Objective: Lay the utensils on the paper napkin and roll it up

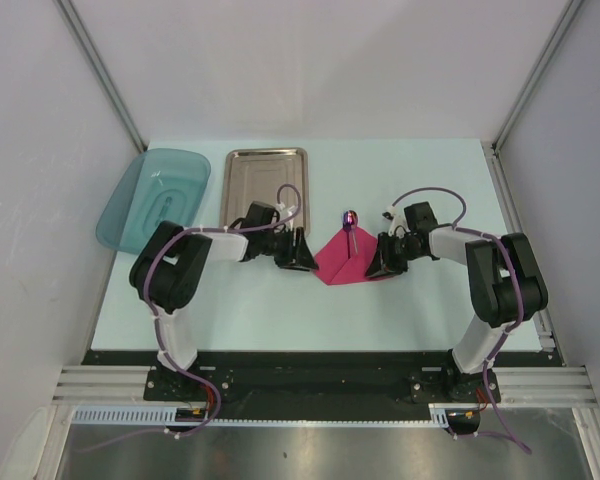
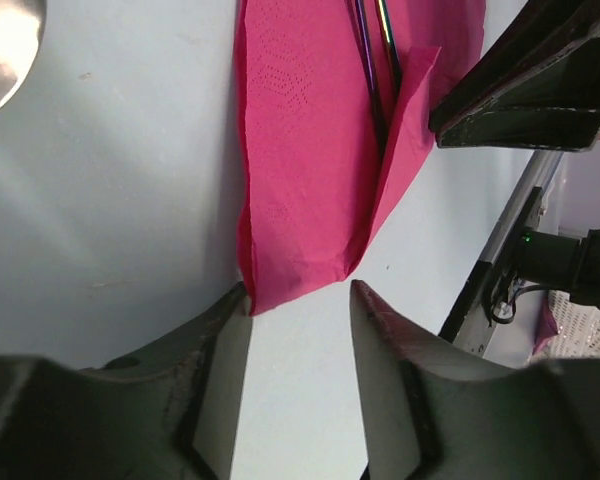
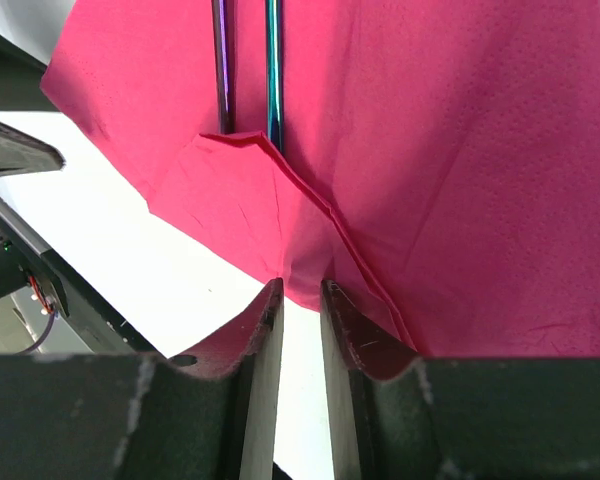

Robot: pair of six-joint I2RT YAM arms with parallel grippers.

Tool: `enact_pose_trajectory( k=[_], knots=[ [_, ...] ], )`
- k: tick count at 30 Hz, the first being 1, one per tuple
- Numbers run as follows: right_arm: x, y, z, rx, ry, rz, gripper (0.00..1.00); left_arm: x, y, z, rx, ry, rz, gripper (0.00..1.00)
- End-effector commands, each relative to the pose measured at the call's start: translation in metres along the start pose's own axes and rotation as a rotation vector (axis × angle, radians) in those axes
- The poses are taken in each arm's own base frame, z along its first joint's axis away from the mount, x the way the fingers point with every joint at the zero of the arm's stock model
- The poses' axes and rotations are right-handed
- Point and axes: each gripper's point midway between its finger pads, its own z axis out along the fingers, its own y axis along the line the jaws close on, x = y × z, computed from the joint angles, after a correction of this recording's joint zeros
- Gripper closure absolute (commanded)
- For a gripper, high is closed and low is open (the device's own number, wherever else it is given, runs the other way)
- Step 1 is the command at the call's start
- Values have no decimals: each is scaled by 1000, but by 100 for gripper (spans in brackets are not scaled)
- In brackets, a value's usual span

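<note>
The paper napkin (image 1: 345, 264) lies mid-table, folded into a pointed shape with the near corner turned in. The purple fork and the teal-handled spoon lie together on its middle, their heads (image 1: 351, 218) sticking out at the far end. In the right wrist view, the purple handle (image 3: 222, 60) and the teal handle (image 3: 273, 60) run under a folded flap of the napkin (image 3: 450, 150). My right gripper (image 3: 301, 283) is at that flap's edge, jaws nearly together. My left gripper (image 2: 300, 290) is open, its left tip touching the napkin's (image 2: 300, 150) corner.
A steel tray (image 1: 267, 180) sits at the back left of the napkin. A teal translucent dish (image 1: 155, 195) leans off the table's left edge. The two grippers (image 1: 302, 255) (image 1: 383, 262) flank the napkin closely. White walls enclose the table.
</note>
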Motion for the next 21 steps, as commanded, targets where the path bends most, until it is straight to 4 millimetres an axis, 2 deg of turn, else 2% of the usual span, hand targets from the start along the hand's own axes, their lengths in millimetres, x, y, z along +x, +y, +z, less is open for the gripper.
enact_pose_trajectory(
  k=[1,10,21],
  knots=[
    [-16,12,-1,-5,-46,-53,74,-1,-8,11,31,6,4,53],
    [-20,47,-1,-111,-48,-68,75,0,-5,11,25,2,-7,59],
    [-30,44,22,-93,-41,-59,76,-6,-26,11,90,3,10,79]
  ],
)
